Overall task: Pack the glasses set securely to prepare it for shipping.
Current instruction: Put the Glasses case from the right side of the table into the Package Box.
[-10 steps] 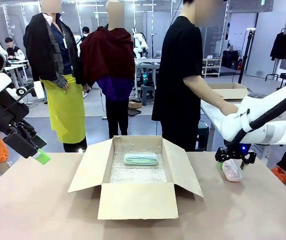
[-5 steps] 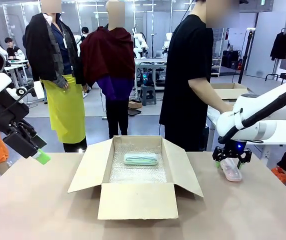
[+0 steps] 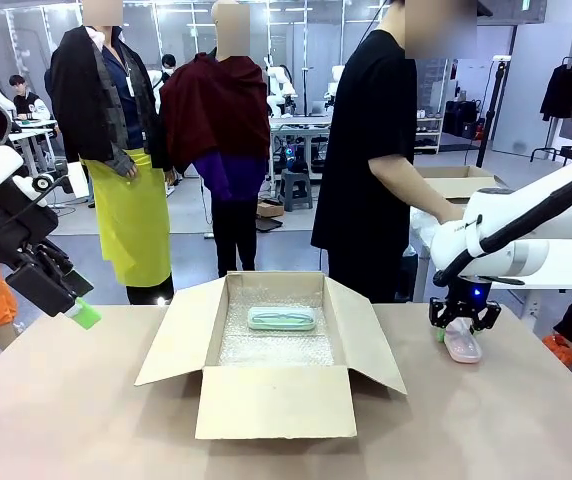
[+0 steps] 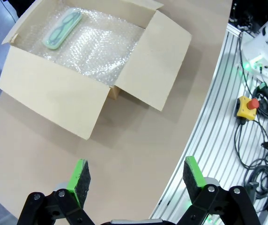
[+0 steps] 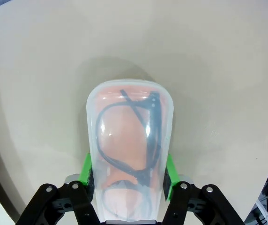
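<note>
Front view gives us a pale blob; right wrist view resolves eyeglasses inside pink case; right gripper jaws clamped on its sides; left gripper jaws wide, empty.

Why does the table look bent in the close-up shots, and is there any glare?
Right wrist view: the wide lens bows the table edge into an arc; the pink case has a pale sheen and a soft shadow. Left wrist view: the table edge curves too, and the bubble wrap glints. Front view: lines straight, light even.
</note>
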Tool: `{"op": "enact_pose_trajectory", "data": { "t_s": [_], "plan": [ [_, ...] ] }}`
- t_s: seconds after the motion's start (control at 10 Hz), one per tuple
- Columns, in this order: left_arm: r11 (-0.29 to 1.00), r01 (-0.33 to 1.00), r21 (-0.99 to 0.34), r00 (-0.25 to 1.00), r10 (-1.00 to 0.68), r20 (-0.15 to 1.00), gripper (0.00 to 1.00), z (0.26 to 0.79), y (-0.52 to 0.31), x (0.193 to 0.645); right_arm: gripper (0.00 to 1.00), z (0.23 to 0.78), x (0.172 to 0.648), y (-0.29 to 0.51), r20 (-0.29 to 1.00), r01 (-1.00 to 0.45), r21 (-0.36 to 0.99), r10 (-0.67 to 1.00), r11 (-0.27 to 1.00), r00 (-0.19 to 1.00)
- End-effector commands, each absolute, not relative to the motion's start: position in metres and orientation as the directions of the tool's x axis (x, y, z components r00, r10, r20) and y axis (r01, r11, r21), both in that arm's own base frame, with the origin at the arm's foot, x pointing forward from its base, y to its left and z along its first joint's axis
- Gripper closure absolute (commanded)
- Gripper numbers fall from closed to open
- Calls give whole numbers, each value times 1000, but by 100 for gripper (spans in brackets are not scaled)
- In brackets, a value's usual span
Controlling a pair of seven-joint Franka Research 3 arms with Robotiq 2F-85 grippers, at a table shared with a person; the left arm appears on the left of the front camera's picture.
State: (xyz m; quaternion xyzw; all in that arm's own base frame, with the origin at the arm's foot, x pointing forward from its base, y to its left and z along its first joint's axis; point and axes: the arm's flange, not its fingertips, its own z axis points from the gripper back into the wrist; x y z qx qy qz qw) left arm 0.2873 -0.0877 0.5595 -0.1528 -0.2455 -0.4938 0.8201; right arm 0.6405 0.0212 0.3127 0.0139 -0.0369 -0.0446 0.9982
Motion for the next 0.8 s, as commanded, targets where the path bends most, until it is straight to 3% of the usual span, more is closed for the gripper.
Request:
{"op": "enact_pose_trajectory", "data": {
  "t_s": [0.0,0.2,0.7],
  "plan": [
    [448,894,-3,375,-744,553,0,560,-84,287,50,314,639,21,65,81,15,-82,997,995],
    [448,894,-3,375,-744,553,0,560,-84,287,70,315,634,19,68,83,22,-84,996,994],
    [448,894,-3,375,-744,553,0,560,-84,287,70,383,589,26,226,-122,3,118,993,967]
  ]
}}
